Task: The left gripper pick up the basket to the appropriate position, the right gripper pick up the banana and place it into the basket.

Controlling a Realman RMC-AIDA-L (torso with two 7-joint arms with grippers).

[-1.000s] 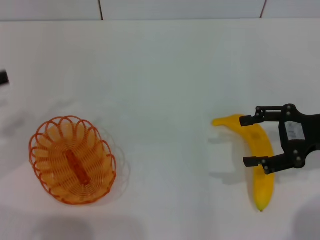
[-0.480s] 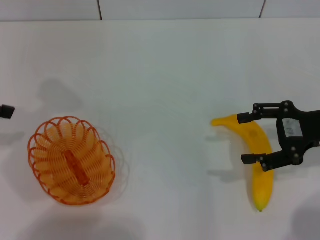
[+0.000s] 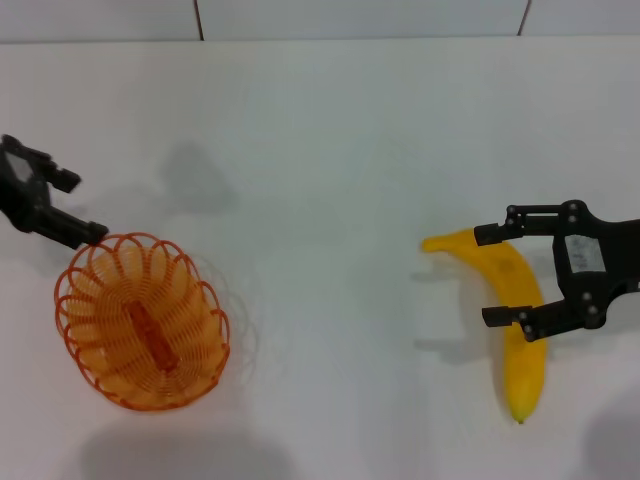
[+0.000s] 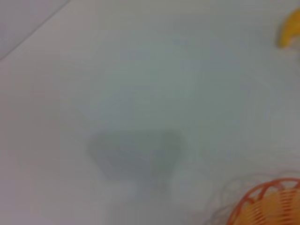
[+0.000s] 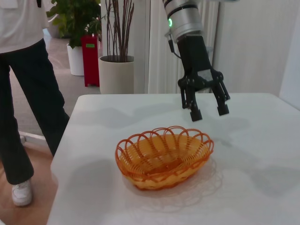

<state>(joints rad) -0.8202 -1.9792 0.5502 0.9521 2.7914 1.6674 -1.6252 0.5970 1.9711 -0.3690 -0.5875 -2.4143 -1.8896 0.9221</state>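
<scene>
The orange wire basket [image 3: 140, 320] sits on the white table at the front left. It also shows in the right wrist view [image 5: 164, 157] and, in part, in the left wrist view [image 4: 267, 206]. My left gripper [image 3: 80, 207] is open, just above the basket's far left rim; in the right wrist view it [image 5: 209, 112] hangs over the rim with nothing in it. The yellow banana [image 3: 520, 330] lies at the right. My right gripper [image 3: 490, 277] is open, well above the banana. The banana's tip [image 4: 290, 30] shows in the left wrist view.
The white table [image 3: 320, 150] ends at a back edge with a tiled wall behind. In the right wrist view a person [image 5: 28, 70] stands to the left of the table, with potted plants [image 5: 117, 56] behind.
My left gripper has come in from the left edge and now stands at the basket's far left rim. My right gripper stays well above the banana, almost unmoved.
</scene>
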